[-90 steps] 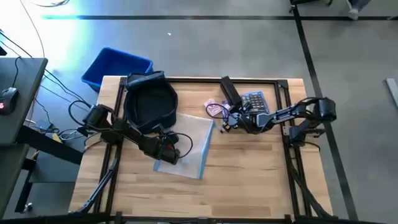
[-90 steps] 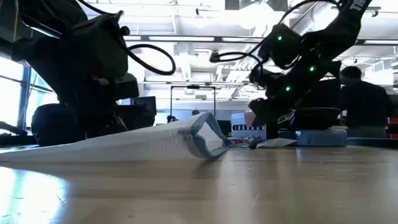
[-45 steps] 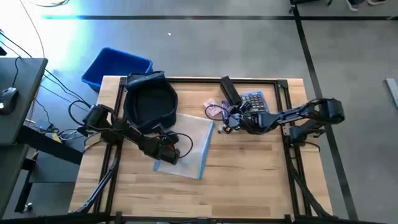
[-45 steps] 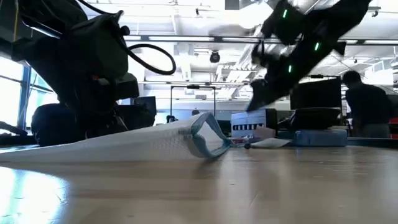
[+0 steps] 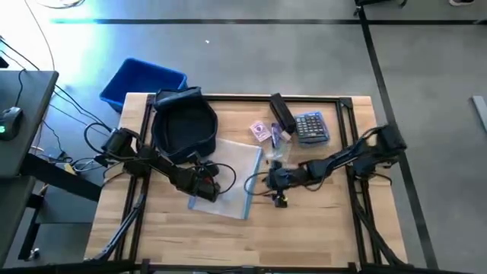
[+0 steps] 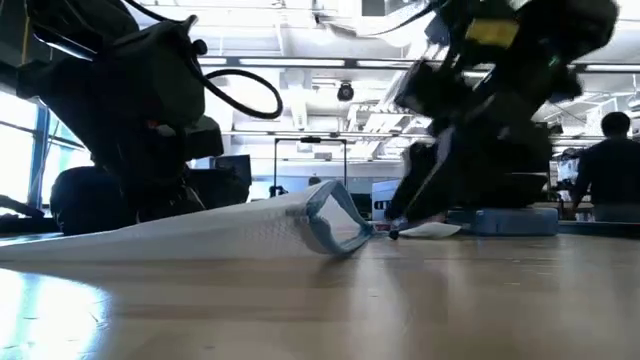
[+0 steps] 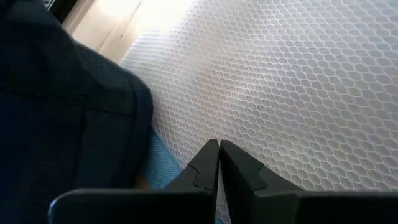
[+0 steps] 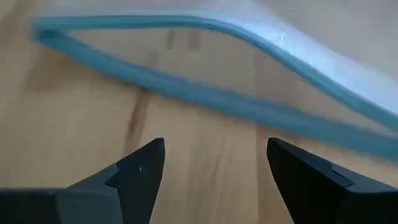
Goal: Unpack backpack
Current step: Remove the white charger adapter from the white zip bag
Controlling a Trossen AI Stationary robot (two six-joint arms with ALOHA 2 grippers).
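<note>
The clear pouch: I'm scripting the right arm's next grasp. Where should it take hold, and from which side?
Probably the blue-trimmed edge of the clear pouch. It arches off the table, so the open right gripper could come in level from the right. The left gripper is shut on the pouch.

High view looks straight down on the whole surface [image 5: 304,228]. Low view sits at surface height, facing the room. Both share the clear pouch [image 5: 232,183], which each wrist camera sees close up.

Even indoor light — a pale blue glare streaks the floor [image 5: 84,34] in the high view; ceiling lights [image 6: 300,62] glow, and the right arm [image 6: 500,90] smears with blur.
</note>
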